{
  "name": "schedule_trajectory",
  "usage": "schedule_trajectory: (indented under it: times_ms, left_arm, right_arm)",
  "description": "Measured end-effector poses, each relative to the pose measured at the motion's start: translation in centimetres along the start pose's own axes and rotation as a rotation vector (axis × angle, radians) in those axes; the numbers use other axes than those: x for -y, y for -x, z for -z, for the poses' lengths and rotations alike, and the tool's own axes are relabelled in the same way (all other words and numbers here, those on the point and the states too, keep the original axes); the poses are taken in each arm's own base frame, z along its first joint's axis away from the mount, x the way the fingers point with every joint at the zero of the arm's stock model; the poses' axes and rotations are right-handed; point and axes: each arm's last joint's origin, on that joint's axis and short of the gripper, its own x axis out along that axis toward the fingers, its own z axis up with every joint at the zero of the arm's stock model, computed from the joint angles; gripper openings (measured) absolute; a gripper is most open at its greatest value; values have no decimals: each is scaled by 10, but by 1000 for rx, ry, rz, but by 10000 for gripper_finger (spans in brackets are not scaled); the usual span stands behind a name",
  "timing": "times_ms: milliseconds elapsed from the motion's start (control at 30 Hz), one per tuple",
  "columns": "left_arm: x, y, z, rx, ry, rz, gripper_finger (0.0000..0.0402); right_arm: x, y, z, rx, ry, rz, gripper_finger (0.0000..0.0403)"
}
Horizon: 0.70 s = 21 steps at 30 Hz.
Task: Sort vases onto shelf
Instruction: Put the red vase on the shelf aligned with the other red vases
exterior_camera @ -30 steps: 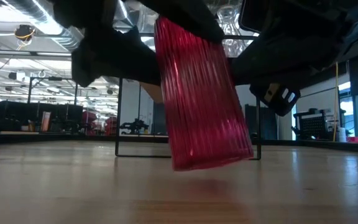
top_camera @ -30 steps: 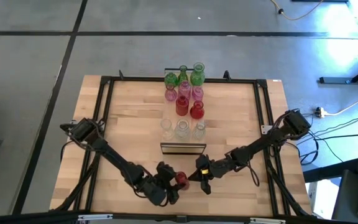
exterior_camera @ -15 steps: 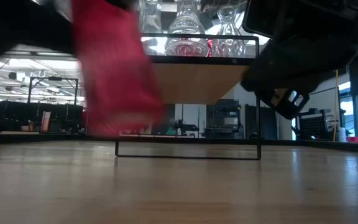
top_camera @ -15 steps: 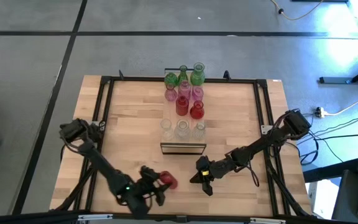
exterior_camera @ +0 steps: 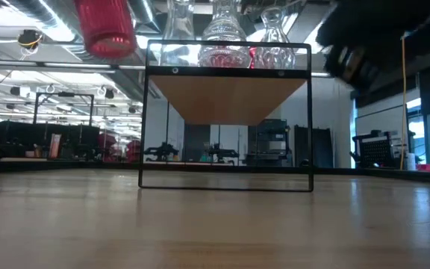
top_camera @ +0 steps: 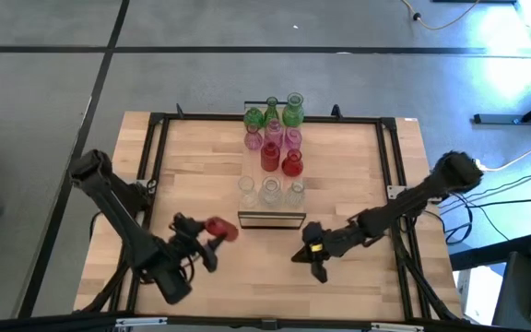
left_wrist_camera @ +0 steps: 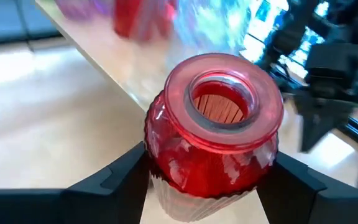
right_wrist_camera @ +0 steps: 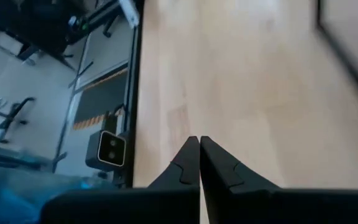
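Observation:
My left gripper [top_camera: 206, 240] stands left of the shelf's near end and is shut on a red ribbed vase [top_camera: 219, 229], which also shows high in the low view [exterior_camera: 104, 30]. The shelf [top_camera: 271, 219] is a long light-wood board with a dark-framed near end [exterior_camera: 226, 97]. On its top stand green vases [top_camera: 273, 113] at the far end, then pink vases [top_camera: 273, 138], two red vases [top_camera: 281, 161] and clear vases [top_camera: 271, 191] by the near end. My right gripper [top_camera: 313, 266] is shut and holds nothing, right of the shelf's near end above the table. My left gripper pinches the red vase's ribbed body [left_wrist_camera: 166, 168] just below the neck, one finger [left_wrist_camera: 114, 180] on each side. The fingers come from the table's near left. The vase is lifted clear at about the height of the shelf top, mouth [left_wrist_camera: 219, 102] toward the wrist camera.
A black frame [top_camera: 155, 138] runs along the tabletop's edges. Bare wood [top_camera: 201, 175] lies left and right of the shelf and in front of its near end. The space under the shelf top is open in the low view.
My left gripper has carried the red vase up from just above the table, toward the table's left and a little toward the far edge. The vase now hangs at the height of the shelf top. My right gripper has drawn back a little toward the right edge and risen.

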Motion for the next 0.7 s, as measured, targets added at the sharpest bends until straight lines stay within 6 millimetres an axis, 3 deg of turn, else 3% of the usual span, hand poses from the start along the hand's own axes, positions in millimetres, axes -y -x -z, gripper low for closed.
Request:
schedule_trajectory:
  times_ms: [233, 400, 500, 700]
  left_arm:
    - [-45, 22, -54, 57, -93, -69, 238]
    - [-80, 32, -91, 65, -175, -96, 238]
    - [-100, 31, -111, 41, -227, -119, 238]
    - [-136, 31, -147, 37, -291, -158, 238]
  right_arm:
    - [-22, 80, -16, 158, 8, 97, 1]
    - [-23, 128, -24, 319, -30, 170, 1]
    - [-17, 140, -26, 360, -49, 223, 1]
    - [-6, 143, -34, 446, -126, 321, 1]
